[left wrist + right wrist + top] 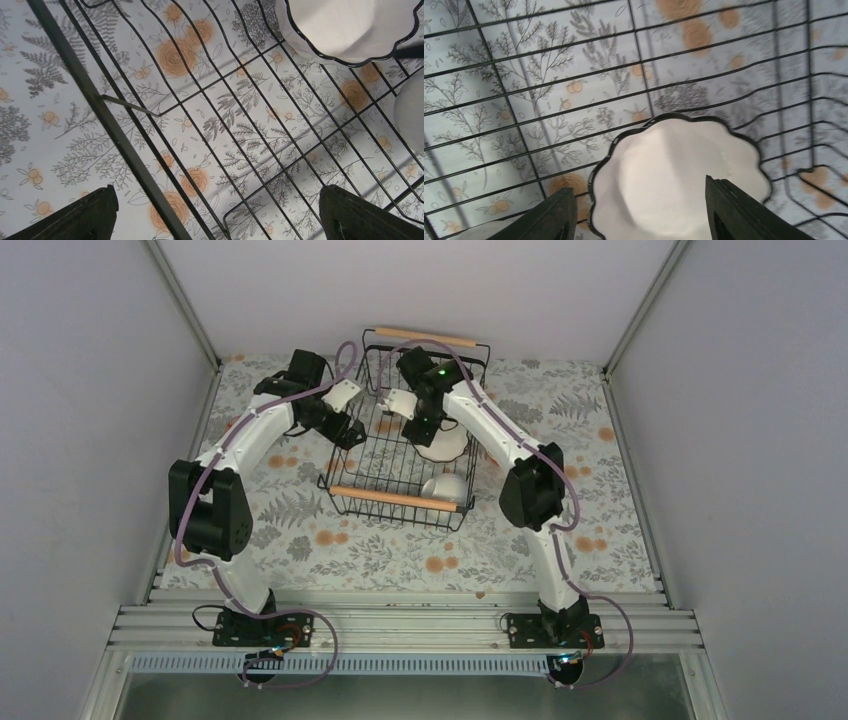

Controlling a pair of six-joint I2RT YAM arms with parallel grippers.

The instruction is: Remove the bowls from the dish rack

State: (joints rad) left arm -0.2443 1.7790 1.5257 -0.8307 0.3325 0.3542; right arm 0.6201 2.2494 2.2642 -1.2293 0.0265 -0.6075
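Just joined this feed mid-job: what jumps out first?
The black wire dish rack sits mid-table on the floral cloth. Inside it, the scalloped white bowl with its dark rim lies right under the closing right gripper, and a plain white bowl lies by the near wooden handle. The open left gripper hovers over the rack's left edge.

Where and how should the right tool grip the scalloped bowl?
Grip the scalloped bowl by its rim, from above. It seems to sit mouth-up in the rack, whose wire walls block a sideways approach. Put one finger inside the wavy edge, one outside; the right tool is closing over it.
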